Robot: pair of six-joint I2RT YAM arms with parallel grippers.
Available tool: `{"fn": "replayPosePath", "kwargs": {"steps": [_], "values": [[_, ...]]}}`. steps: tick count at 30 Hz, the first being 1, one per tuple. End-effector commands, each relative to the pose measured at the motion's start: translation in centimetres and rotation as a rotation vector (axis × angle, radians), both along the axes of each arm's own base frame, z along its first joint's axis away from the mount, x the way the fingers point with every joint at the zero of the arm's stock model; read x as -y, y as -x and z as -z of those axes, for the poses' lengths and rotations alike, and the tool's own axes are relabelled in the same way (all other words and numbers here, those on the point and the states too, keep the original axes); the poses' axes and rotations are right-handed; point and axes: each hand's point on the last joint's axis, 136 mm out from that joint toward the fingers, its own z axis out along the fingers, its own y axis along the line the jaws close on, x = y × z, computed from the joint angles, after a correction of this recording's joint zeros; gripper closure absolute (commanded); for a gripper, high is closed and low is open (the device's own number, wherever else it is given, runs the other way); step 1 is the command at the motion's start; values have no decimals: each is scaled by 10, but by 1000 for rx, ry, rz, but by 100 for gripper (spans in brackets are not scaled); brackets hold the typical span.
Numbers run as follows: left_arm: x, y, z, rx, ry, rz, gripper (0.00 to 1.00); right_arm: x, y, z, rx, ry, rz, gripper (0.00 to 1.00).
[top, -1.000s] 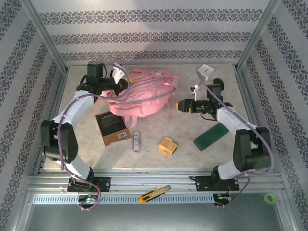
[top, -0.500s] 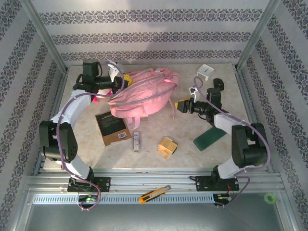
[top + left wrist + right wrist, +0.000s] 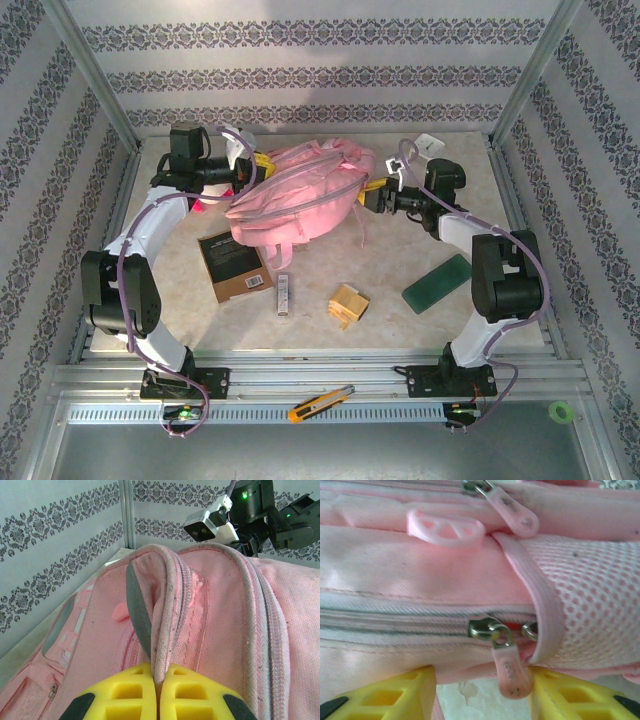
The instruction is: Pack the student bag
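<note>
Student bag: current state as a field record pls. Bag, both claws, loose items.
student bag: far centre, standing upright
left claw: shut, pinching a fabric ridge at the bag's left end
right claw: open at the bag's right end, fingers either side of a zipper pull, not gripping it
dark book: just in front of the bag, left of centre
wooden block: centre, nearer than the book
green flat case: right side
utility knife: front centre, at the near edge
</note>
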Motion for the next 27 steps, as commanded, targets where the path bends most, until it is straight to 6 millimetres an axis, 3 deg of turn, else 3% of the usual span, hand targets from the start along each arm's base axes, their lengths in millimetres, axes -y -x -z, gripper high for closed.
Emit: {"fn": "replayPosePath", "kwargs": {"steps": [1,9,12,23,27], "values": [[2,13,-51,204,46,84,100,-5,8,-22,100,-25,-92,54],[1,11,-49,206,38,66,100,2,11,-23,68,-45,-93,91],[-1,8,-47,211,24,42,100,2,13,-25,59,-50,-94,99],[-3,7,-44,221,3,24,100,8,11,-32,54,-49,-44,100],[-1,8,-46,221,22,39,100,6,8,-33,35,-68,-67,94]]}}
